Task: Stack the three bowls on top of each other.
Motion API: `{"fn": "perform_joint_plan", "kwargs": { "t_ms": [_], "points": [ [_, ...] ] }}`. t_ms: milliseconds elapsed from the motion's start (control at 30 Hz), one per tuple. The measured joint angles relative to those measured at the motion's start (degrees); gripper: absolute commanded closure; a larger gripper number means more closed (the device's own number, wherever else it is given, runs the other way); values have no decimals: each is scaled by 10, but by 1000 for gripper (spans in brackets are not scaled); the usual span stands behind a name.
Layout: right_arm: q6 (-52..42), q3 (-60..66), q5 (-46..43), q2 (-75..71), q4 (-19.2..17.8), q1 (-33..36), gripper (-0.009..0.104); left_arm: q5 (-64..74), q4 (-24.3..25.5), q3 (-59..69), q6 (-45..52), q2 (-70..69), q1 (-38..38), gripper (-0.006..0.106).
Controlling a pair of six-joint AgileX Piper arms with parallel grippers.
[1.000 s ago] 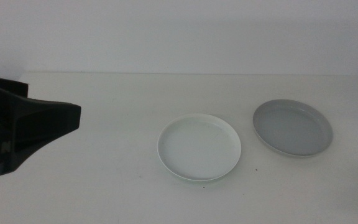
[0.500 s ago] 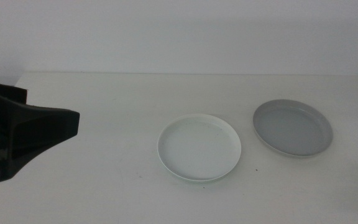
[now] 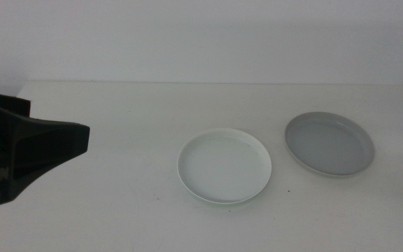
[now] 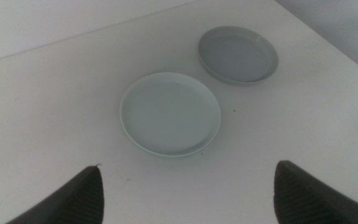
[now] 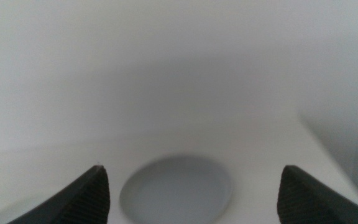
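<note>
Since your left gripper (image 4: 188, 186) has barely shifted (jaws wide, empty), stacking hasn't progressed: the white bowl (image 3: 224, 165) sits mid-table, the grey bowl (image 3: 329, 143) beside it, unstacked; right gripper (image 5: 191, 190) also gapes empty.

1. A smooth, faintly glossy finish, like glazed ceramic or plastic, is shown by the white bowl (image 3: 224, 165).
2. The same smooth sheen is seen on the grey bowl (image 3: 329, 143).
3. The white table (image 3: 131, 105) is seen as matt and smooth.
4. A matt black plastic look is presented by the left gripper (image 4: 188, 193).

A plain white wall (image 3: 208, 35) fills the upper frame; a matte white rectangular table (image 3: 131, 210) is spread below.
</note>
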Motion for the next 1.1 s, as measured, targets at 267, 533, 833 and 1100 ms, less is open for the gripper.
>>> {"fn": "perform_joint_plan", "kwargs": {
  "t_ms": [267, 533, 833, 1100],
  "points": [
    [22, -265, 375, 239, 21, 0, 3, 0, 0, 0, 0, 0, 0, 7],
    [34, -343, 409, 352, 47, 0, 3, 0, 0, 0, 0, 0, 0, 7],
    [33, -343, 421, 395, 65, 0, 3, 0, 0, 0, 0, 0, 0, 7],
    [21, -416, 440, 544, 25, -13, 7, -7, 0, 0, 0, 0, 0, 7]
  ]
}}
